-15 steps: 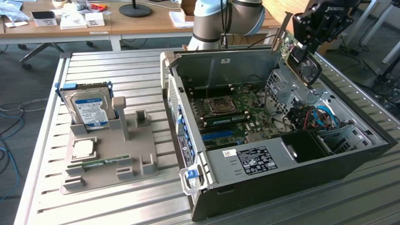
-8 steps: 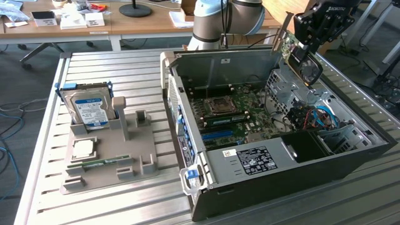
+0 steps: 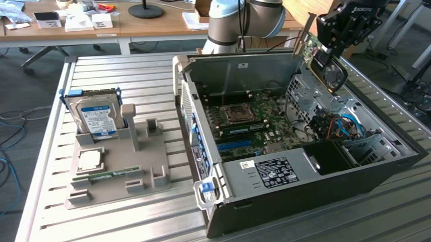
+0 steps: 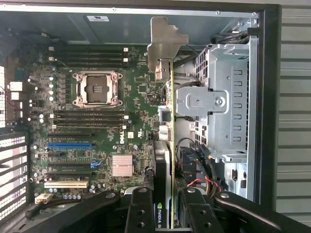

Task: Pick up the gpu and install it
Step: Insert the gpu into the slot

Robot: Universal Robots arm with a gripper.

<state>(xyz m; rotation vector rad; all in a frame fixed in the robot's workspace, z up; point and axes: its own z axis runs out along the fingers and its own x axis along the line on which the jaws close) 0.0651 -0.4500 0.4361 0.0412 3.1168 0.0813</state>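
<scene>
On the exterior view's left the hard drive (image 3: 96, 117) stands on the worktop (image 3: 47, 212), its label too small to read. In the middle, the open case (image 3: 283, 199) shows a motherboard (image 4: 97, 141) marked DELL. On the right the fingers (image 4: 140, 211) pinch the gpu (image 4: 167, 126) on edge above the case, so the install step is in hand. I judge it calls for lining the card over a slot. The gripper (image 4: 167, 206) reads ROBOTIQ
</scene>
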